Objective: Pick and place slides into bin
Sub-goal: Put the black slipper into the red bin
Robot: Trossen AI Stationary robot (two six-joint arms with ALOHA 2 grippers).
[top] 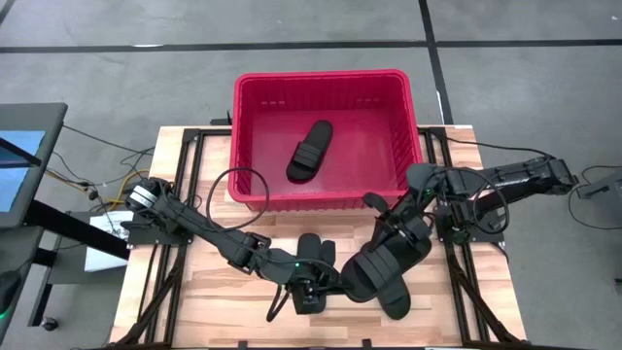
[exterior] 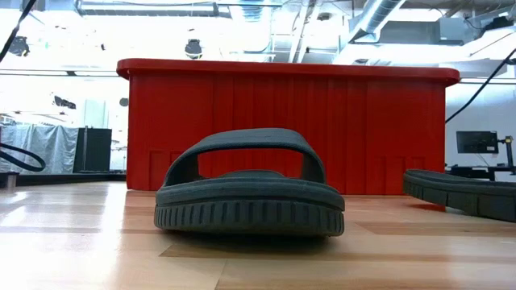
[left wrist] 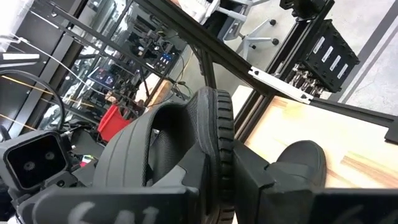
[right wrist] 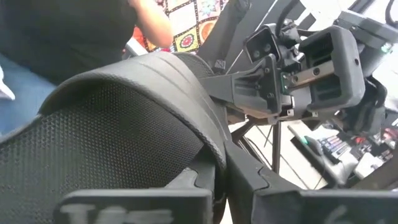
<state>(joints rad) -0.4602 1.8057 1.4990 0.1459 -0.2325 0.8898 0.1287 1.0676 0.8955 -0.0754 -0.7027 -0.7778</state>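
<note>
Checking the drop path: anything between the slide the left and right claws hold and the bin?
Nothing visible. The slide, pinched by the left claw and right claw, sits before the bin; only its front wall separates them. One slide lies inside.

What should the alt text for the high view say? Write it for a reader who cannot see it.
Seen from above, the left gripper and right gripper meet over black slides at the front of a wooden table, each closed on one. Another slide lies inside the red bin behind them.
</note>
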